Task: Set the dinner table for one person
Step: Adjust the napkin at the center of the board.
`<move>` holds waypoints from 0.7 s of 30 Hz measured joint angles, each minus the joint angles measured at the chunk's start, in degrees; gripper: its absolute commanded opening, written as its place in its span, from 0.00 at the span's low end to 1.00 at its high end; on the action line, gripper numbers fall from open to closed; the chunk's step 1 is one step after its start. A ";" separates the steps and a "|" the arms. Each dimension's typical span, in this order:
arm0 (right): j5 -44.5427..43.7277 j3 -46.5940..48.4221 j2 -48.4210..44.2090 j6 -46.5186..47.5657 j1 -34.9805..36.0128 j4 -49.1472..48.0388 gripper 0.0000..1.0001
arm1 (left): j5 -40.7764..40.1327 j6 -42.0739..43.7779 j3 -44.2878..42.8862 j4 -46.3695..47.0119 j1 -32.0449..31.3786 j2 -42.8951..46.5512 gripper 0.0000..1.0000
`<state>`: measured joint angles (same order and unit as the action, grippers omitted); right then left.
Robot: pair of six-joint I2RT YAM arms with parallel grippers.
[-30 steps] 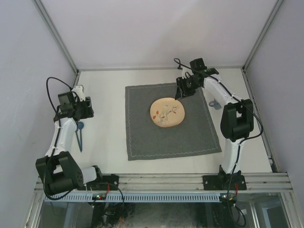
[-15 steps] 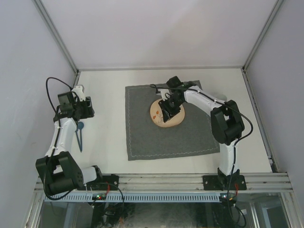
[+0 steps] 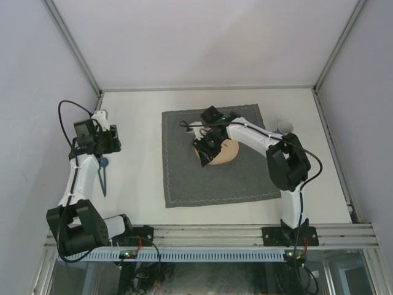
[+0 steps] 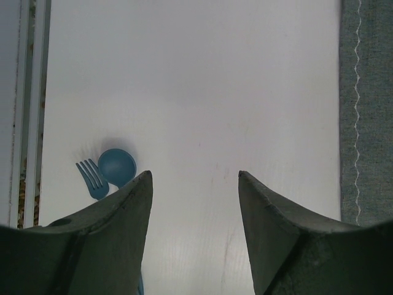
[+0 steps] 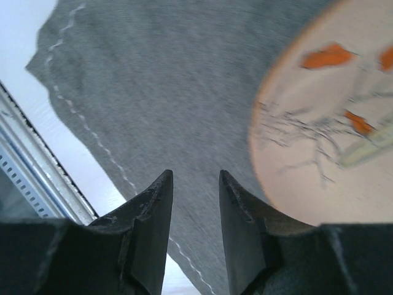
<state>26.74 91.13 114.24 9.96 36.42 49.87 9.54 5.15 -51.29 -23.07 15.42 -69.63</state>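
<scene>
The off-white dinner table carries a square dark grey stitched cloth with a round tan plate painted with an orange and green motif. My right gripper hovers over the plate's left edge, partly hiding it. In the right wrist view the right gripper is open by a narrow gap with nothing in it, the cloth lies below and the plate is to the right. My left gripper is open over bare table. A blue spoon and a blue fork lie just left of it.
A pale cup stands on the table beside the cloth's right edge, behind the right arm's elbow. Metal rails border the table's near edge. The spoon and fork lie near the left wall, under the left arm.
The right arm has swung from the plate's far right edge to the plate's left side, its jaws narrowing slightly. The cup at the right came into view. The left arm has stayed put.
</scene>
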 measured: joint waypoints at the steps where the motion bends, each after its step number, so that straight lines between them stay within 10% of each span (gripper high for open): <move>1: 0.39 0.00 -0.02 0.33 1.22 -0.04 0.35 | -0.28 0.00 0.26 0.24 0.02 0.33 0.63; 21: 2.16 0.35 -0.98 1.86 24.63 -4.85 0.50 | -3.15 -3.61 8.35 7.28 17.70 10.29 0.63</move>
<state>28.91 91.48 113.25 11.81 61.06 45.01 6.39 1.54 -42.94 -15.79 33.12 -59.33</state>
